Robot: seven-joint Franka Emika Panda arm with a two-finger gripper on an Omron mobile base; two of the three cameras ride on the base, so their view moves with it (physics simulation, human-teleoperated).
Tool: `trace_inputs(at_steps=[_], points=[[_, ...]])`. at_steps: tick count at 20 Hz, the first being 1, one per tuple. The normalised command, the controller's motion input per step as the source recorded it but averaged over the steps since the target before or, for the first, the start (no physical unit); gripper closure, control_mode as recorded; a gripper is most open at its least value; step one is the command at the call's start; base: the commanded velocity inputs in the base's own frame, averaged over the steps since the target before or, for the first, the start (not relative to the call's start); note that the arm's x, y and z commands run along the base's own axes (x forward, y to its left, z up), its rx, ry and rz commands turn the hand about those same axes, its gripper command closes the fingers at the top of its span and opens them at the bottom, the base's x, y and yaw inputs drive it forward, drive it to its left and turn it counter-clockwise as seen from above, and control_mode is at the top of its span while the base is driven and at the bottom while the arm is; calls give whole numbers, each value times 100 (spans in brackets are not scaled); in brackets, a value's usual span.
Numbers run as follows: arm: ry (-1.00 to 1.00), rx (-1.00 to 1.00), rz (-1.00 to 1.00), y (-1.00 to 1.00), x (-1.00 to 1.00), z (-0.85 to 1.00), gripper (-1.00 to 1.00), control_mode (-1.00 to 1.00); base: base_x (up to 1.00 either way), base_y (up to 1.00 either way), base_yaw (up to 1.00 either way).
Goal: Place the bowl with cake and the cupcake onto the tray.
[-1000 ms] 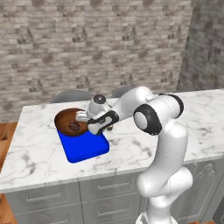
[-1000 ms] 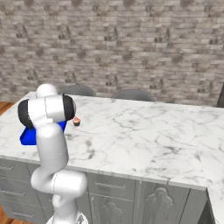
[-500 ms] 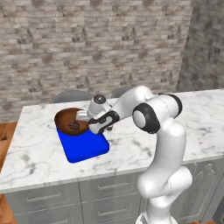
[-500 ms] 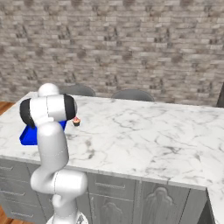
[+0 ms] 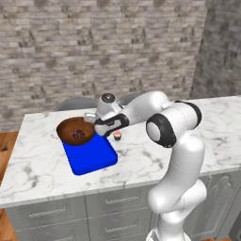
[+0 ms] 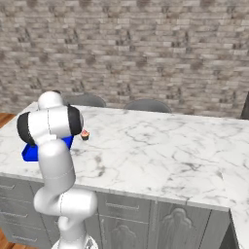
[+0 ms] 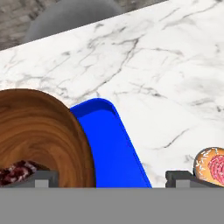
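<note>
gaping end effector (image 7: 109, 177), formerly clamping bowl (image 5: 75, 131)

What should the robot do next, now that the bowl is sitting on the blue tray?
Probably lift the open gripper away from the bowl with cake, then swing toward the cupcake. The bowl rests at the far end of the tray, and the fingers stand wide apart. The cupcake sits on the marble counter beside the tray, not on it.

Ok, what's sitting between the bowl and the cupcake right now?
In the hand view, the tray's blue rim and a strip of bare marble counter separate the bowl with cake from the cupcake.
</note>
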Motion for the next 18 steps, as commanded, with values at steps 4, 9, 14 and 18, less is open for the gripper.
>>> trace_inputs(at_steps=[4,9,14,18], points=[[6,-1,-4,-64,0,1,-100,-100,0,0,0],[4,-1,0,-52,3,-6,-100,-100,0,0,0],[8,-9,4,-9,15,-30,-100,-100,0,0,0],[10,-13,3,-9,8,-38,-100,-100,0,0,0]])
